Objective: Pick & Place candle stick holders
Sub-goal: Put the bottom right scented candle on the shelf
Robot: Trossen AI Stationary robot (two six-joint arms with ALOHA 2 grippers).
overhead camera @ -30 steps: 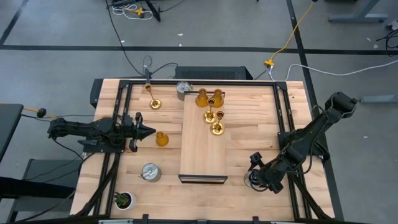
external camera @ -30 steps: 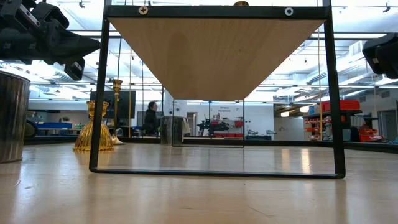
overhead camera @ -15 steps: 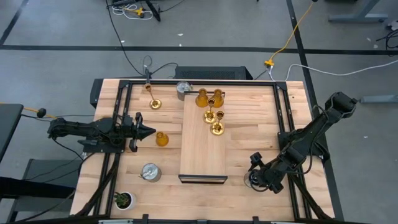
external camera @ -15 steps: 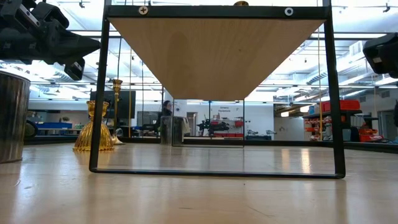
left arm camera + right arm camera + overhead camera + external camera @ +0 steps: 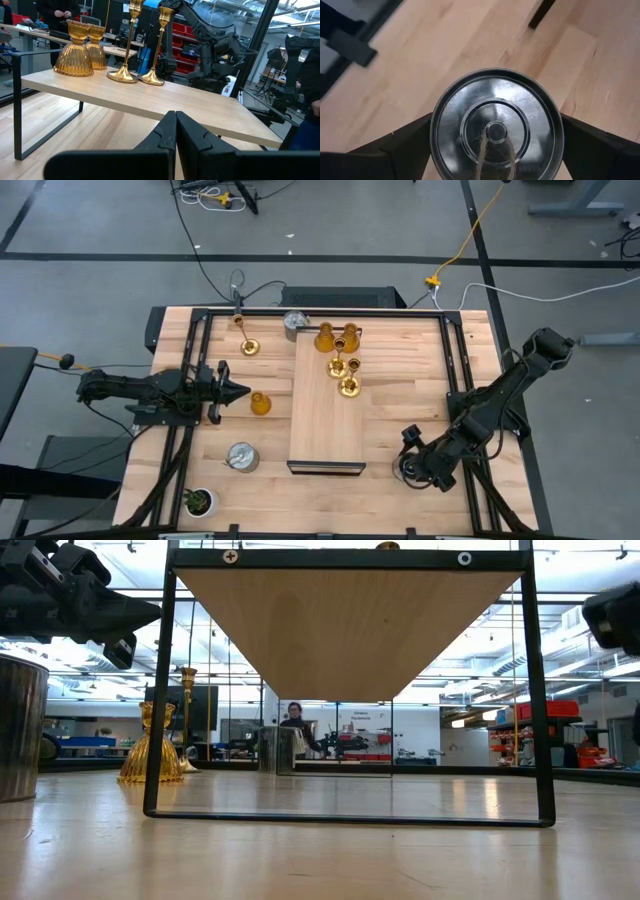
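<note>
A squat silver holder (image 5: 496,131), round with ringed grooves in its polished top and a bit of wick at the centre, sits near the table's near right corner. The right gripper (image 5: 412,465) hangs straight over it, its two dark fingers (image 5: 402,142) spread wide to either side of the rim; I can't tell if they touch the metal.

On the raised wooden shelf (image 5: 325,415) in the middle of the table, four holders crowd the far end: two ribbed amber bells (image 5: 80,47) side by side, and two thin-stemmed gold sticks (image 5: 131,40) on round bases just nearer. The rest of the shelf's pale, smooth board lies bare down to its near edge.

A third amber bell (image 5: 260,403) stands on the table just left of the shelf, and the left gripper (image 5: 240,391), closed to a point with nothing in it, hovers right beside it, aimed at the shelf. Another gold stick (image 5: 247,344) stands near the far left corner, a silver holder (image 5: 295,324) at the far edge by the shelf's corner, and a third silver one (image 5: 241,457) toward the near left, with open planking around it. A small green potted plant (image 5: 198,501) occupies the near left corner.

A black metal frame (image 5: 330,311) borders the butcher-block table (image 5: 400,390).
</note>
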